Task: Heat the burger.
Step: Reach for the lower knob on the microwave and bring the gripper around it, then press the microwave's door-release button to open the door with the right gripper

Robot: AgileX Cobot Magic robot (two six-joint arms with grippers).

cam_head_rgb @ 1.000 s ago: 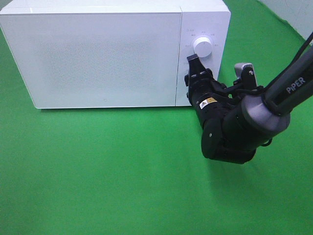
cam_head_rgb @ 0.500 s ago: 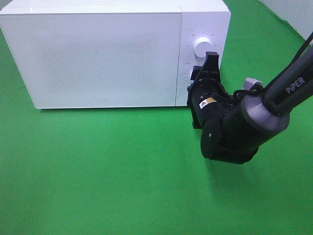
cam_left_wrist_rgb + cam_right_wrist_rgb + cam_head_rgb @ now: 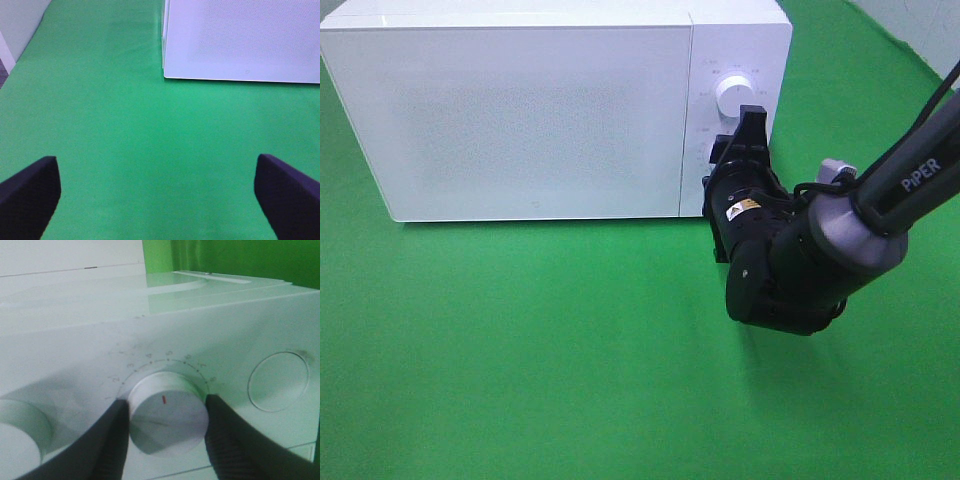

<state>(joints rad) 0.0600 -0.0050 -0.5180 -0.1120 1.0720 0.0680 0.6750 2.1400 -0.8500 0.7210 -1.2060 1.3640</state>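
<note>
Burger is not in sight, so its look cannot be told; I judge it sits behind the shut door of the microwave. Nearest, the left tool hangs wide open and empty over the green tabletop. Farther off, the right tool pinches the numbered dial below the upper dial. Its wrist has just rolled a little, so the timer looks freshly set.

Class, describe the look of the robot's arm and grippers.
The right arm has rounded black joints, a grey collar and a dark link lettered PIPER in white, with a black cable alongside and a small yellow-and-white label. The right gripper and left gripper have dark, blunt fingers.
</note>
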